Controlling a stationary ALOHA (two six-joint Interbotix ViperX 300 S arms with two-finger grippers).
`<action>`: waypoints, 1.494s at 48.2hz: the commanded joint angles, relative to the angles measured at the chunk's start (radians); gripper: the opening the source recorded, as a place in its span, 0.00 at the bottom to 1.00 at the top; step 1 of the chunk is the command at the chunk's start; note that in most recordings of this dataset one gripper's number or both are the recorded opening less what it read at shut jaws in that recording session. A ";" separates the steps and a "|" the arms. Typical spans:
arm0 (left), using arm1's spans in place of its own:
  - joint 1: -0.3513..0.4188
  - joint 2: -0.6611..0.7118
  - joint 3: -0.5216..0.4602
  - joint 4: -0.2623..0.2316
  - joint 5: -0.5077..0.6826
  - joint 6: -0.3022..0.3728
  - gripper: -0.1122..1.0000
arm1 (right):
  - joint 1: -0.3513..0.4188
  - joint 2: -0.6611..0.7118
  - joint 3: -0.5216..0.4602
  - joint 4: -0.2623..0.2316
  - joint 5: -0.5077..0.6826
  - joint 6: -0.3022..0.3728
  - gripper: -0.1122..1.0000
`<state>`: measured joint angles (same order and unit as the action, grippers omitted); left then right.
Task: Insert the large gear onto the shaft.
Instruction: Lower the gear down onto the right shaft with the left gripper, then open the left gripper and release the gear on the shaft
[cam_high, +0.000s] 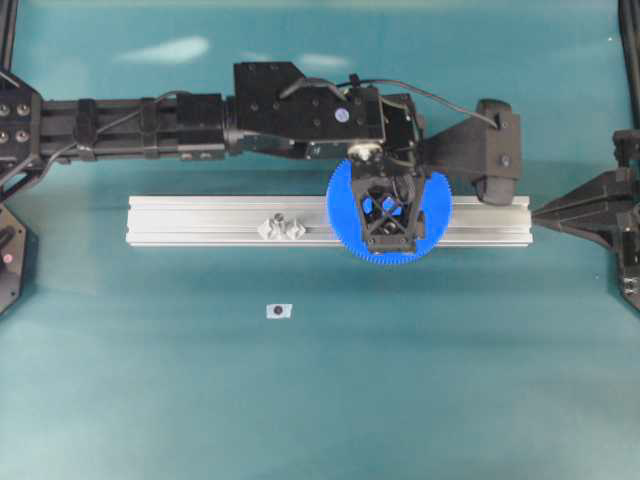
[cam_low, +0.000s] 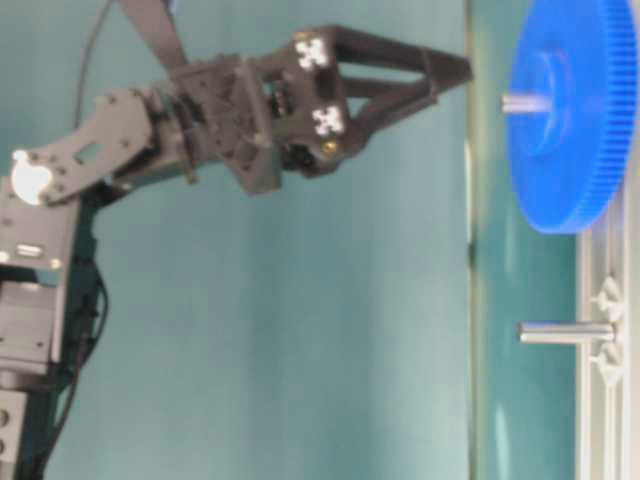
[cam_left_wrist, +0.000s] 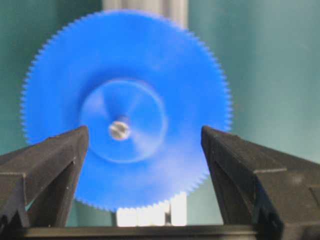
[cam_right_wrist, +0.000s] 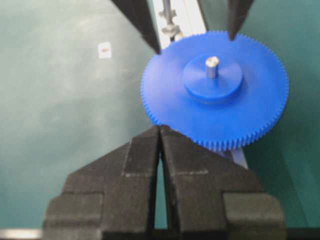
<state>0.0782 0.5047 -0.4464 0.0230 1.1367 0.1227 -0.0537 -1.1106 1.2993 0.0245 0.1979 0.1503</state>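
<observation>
Between the black fingers (cam_left_wrist: 55, 165) of the left gripper (cam_left_wrist: 145, 145) lies the bright-blue large gear (cam_left_wrist: 165, 65); beneath it, a silver-grey rail (cam_high: 200, 215) on a teal table (cam_high: 150, 380).

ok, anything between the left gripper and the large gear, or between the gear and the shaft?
Nothing visible. The large gear already sits on the shaft, whose pale tip pokes through the hub. The left gripper hangs open above it, gap clear.

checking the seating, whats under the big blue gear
The large gear sits on the grey rail, with the shaft poking up through its hub. The mounts around that shaft are covered by the gear.
</observation>
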 joint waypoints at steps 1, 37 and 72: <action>-0.003 -0.023 -0.041 -0.002 0.018 -0.002 0.87 | -0.002 0.003 -0.014 0.002 -0.006 0.009 0.18; -0.008 -0.011 -0.072 -0.002 0.029 -0.002 0.87 | -0.002 0.002 -0.015 0.002 -0.005 0.009 0.18; -0.003 -0.063 -0.081 -0.002 0.063 -0.006 0.87 | -0.002 0.002 -0.021 0.002 -0.009 0.009 0.18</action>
<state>0.0752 0.5016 -0.4985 0.0230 1.1934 0.1181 -0.0537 -1.1152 1.2977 0.0261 0.1979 0.1503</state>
